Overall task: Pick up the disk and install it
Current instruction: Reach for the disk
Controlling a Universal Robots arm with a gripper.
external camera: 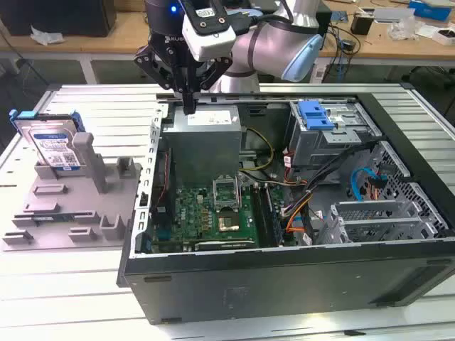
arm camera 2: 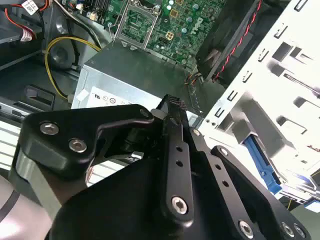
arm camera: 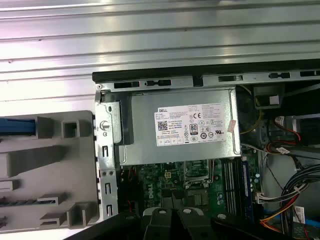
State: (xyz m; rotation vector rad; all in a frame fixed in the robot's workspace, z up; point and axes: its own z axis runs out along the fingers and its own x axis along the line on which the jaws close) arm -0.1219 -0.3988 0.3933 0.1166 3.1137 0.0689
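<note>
Ribbed aluminium table beneath the jaws, wooden workbench beyond the jaws, white bench leg, dark box on the bench, bright even light.

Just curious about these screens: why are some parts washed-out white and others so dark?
Second wrist view: light glares off the computer case's slotted metal wall, bleaching it white, beside the dark black tool. First wrist view: the ribbed metal table is washed pale. Exterior view: even light, but the motherboard sits in the case's shade.
</note>
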